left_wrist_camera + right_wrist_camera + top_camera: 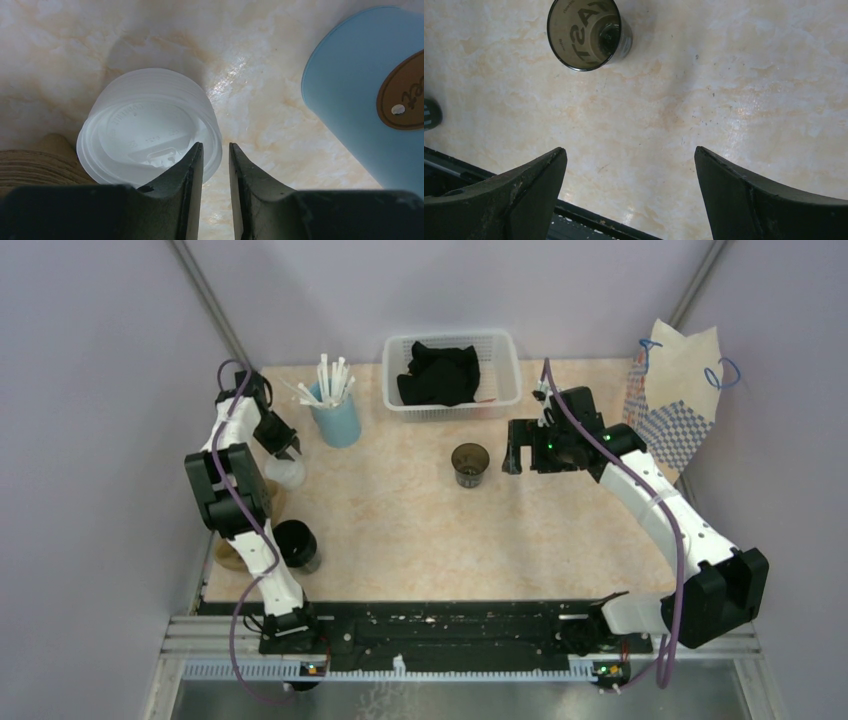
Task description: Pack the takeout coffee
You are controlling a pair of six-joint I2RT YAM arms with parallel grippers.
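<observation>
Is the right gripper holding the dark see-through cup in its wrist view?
No, the right gripper has its fingers wide apart over the table, and the dark see-through cup stands beyond them, untouched.

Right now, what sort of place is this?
Probably a lab test cell staged as a coffee counter: bare walls around a marbled table, straws in a blue cup, a handled paper bag.
</observation>
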